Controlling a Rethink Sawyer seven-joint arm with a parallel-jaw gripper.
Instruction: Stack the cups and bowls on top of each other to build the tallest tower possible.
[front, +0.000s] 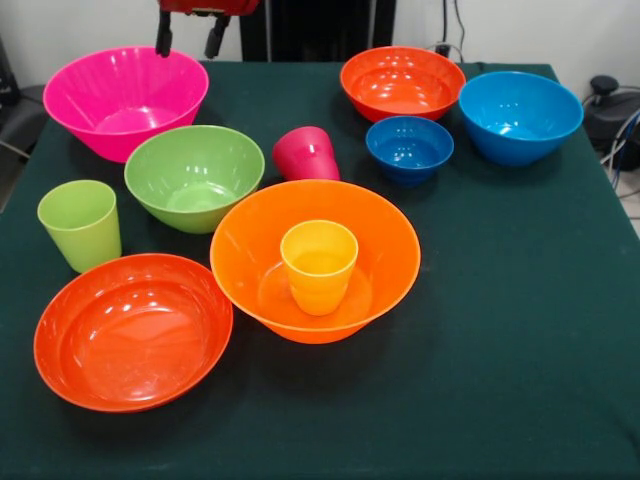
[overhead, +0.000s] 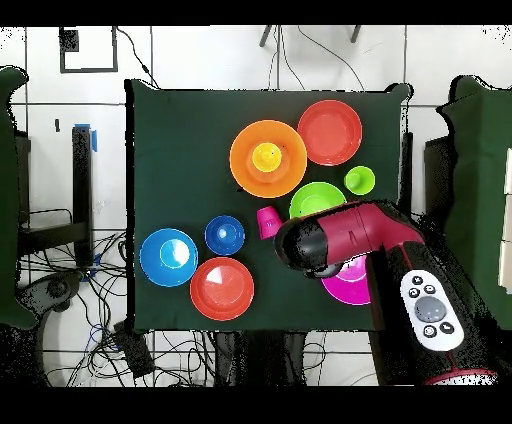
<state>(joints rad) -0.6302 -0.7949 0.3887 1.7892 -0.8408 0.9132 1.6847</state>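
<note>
Hardly any tower exists yet. Going left to right in the front view: the big pink bowl (front: 125, 98) sits at upper left, with the lime green cup (front: 81, 223) and a shallow red-orange bowl (front: 133, 331) below it; then the green bowl (front: 194, 176), then the red-pink cup (front: 306, 154), lying on its side. At centre the yellow-orange cup (front: 319, 265) stands upright inside the big orange bowl (front: 315, 259), the only nesting so far. Further right come the second red-orange bowl (front: 402, 82), small dark blue bowl (front: 409, 148) and light blue bowl (front: 520, 116), all apart on the counter (front: 500, 350).

The end effector (front: 189, 40) shows only in the front view, fingertips spread and empty above the pink bowl. Overhead, the arm (overhead: 345, 235) hides it and much of that bowl.
</note>
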